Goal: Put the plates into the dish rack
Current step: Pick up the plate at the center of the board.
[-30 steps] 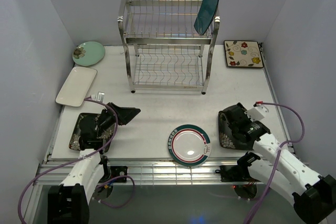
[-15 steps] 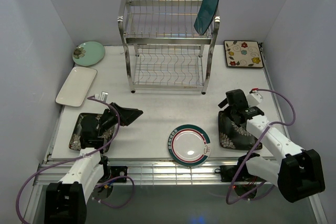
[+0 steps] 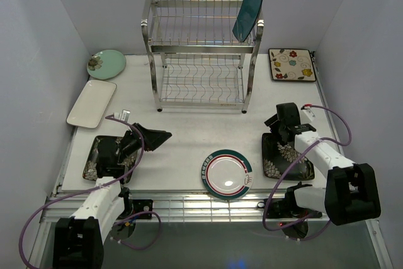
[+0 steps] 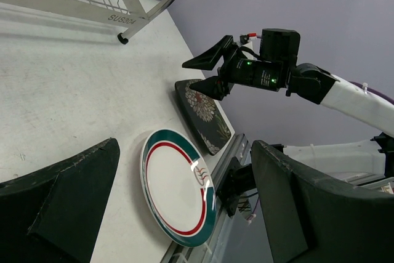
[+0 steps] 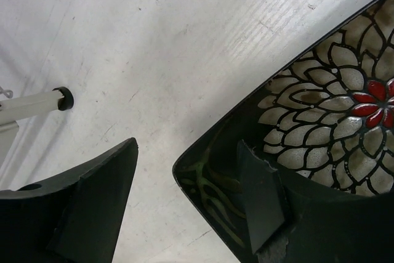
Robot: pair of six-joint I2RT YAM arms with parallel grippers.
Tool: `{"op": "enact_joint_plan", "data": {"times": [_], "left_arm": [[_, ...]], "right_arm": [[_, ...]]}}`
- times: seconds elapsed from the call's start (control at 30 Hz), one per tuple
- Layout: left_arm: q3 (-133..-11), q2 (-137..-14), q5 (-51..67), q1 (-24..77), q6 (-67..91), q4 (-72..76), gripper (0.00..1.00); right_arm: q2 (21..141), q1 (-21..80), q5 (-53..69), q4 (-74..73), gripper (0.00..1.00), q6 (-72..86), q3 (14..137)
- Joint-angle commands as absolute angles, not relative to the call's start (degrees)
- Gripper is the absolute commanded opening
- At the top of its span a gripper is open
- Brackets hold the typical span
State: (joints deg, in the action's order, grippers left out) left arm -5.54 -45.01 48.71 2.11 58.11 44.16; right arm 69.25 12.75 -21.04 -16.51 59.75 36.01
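In the lower right of the top view, the dark floral square plate (image 3: 280, 159) lies flat on the white table (image 3: 201, 130). The right gripper (image 3: 281, 118) gapes wide and empty, straddling the plate's upper-left corner. The left gripper (image 3: 157, 135) is likewise spread and empty.

Robot lab booth (bare lavender walls (image 3: 44, 42))

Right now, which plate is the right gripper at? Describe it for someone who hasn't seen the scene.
From the rack, come toward the arms on the right side. There lies a dark square plate with a pale petal pattern, the right gripper open astride its far corner. The round plate beside it is teal-rimmed; its dark twin sits far left.
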Motion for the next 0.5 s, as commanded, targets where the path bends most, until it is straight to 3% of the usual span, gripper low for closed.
{"op": "enact_joint_plan", "data": {"times": [0.0, 0.47], "left_arm": [[-7.6, -45.2, 48.9, 2.5, 57.5, 44.6, 0.98], [-7.6, -45.4, 48.9, 2.5, 57.3, 44.6, 0.98]], "right_arm": [[71.5, 12.0, -20.0, -13.9, 0.71, 60.1, 38.1], [76.4, 11.5, -18.0, -9.6, 0.71, 60.3, 35.7]]}}
